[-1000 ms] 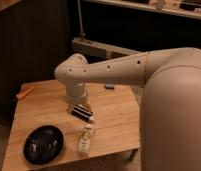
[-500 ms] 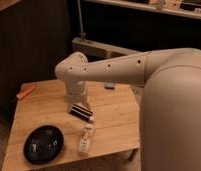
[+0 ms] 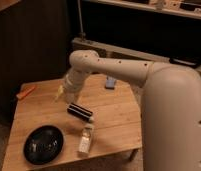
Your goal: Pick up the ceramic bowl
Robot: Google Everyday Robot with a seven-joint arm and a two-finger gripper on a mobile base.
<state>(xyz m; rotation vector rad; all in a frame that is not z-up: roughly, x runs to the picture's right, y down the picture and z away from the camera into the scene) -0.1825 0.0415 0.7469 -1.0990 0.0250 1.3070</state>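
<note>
The pincer point(image 3: 68, 94) is seen at the lower end of the arm point(image 3: 114, 67), held above the back left part of the surface point(image 3: 116, 117); whether it is spread or pressed together cannot be told, and nothing is seen to be pinched in it; it is set well apart from the bowl point(image 3: 43, 144), up and to the right of it. Just below and to the right of the pincer a black block point(image 3: 80, 111) is laid flat on the surface, lying on a slant; whether the pincer touches it cannot be told. Nearer the front edge, below the block, a small white container point(image 3: 85, 140) is found, just beside the bowl's right side but not touching it. The bowl, black, glossy and round, is placed at the front left corner of the surface, upright, with pale reflections shown inside it. An orange item point(image 3: 25, 92) is laid at the left edge of the surface, near its far corner; a small bluish item point(image 3: 110, 82) is seen near the far edge, under the arm. The right of the view is filled by the robot's white body point(image 3: 176, 120).
</note>
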